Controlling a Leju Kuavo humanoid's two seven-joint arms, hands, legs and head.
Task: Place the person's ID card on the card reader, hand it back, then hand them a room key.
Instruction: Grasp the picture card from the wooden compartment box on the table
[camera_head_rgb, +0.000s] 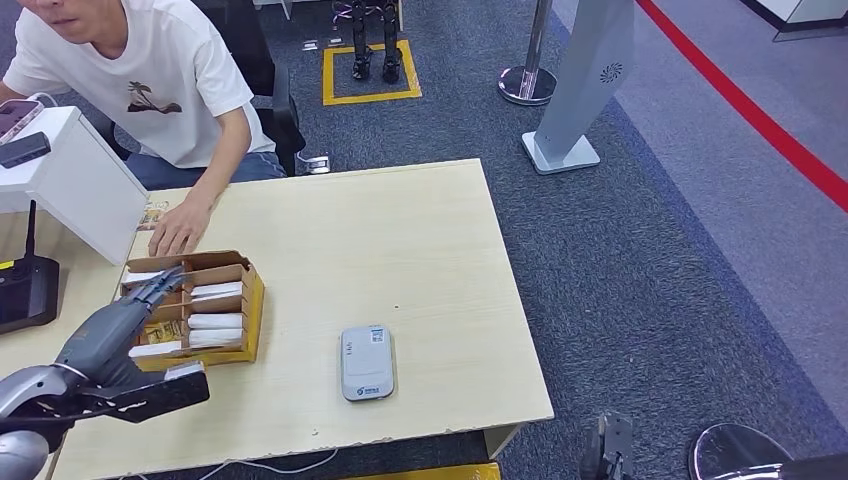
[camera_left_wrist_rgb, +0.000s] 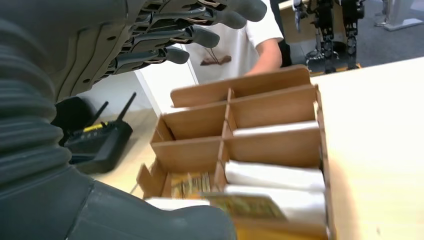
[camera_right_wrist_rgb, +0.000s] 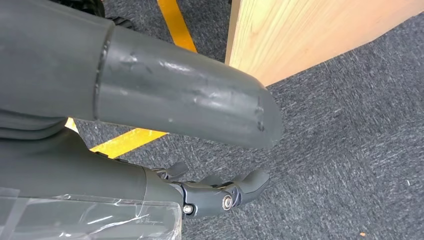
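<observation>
Left hand (camera_head_rgb: 120, 320), at my 9 o'clock, hovers with fingers spread and holding nothing over the tray (camera_head_rgb: 252, 300) of white key sleeves (camera_head_rgb: 215, 322); my right hand (camera_right_wrist_rgb: 215, 192) hangs off the table's edge above the carpet, fingers extended, empty. I see the reader (camera_head_rgb: 366, 362) lying at 12 o'clock, nothing on it, and farther, at 11, the person's hand (camera_head_rgb: 180, 228) flat on the table (camera_head_rgb: 400, 240) beside a card (camera_head_rgb: 153, 214).

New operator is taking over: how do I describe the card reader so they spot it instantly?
On the light wooden table, look near the front edge, right of the compartmented cardboard box. The card reader is a flat pale-grey rounded slab lying alone on bare tabletop.
</observation>
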